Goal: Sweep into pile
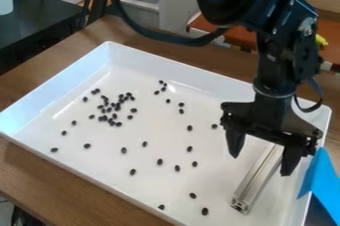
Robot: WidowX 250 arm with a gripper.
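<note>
The wooden counter [66, 185] supports a white rectangular tray [162, 130]. The pincer [260, 165] is positioned over the tray's right portion, fingers set wide apart. A slotted metal bar [256, 182] lies in the tray, its upper end between the fingers. Small dark beans [160, 162] form a loose cluster at left; the remainder are scattered singly.

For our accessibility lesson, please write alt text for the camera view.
An open black two-finger gripper hangs over an aluminium extrusion bar in a white tray, where dark beans lie scattered, many clustered toward the picture's left.
</note>
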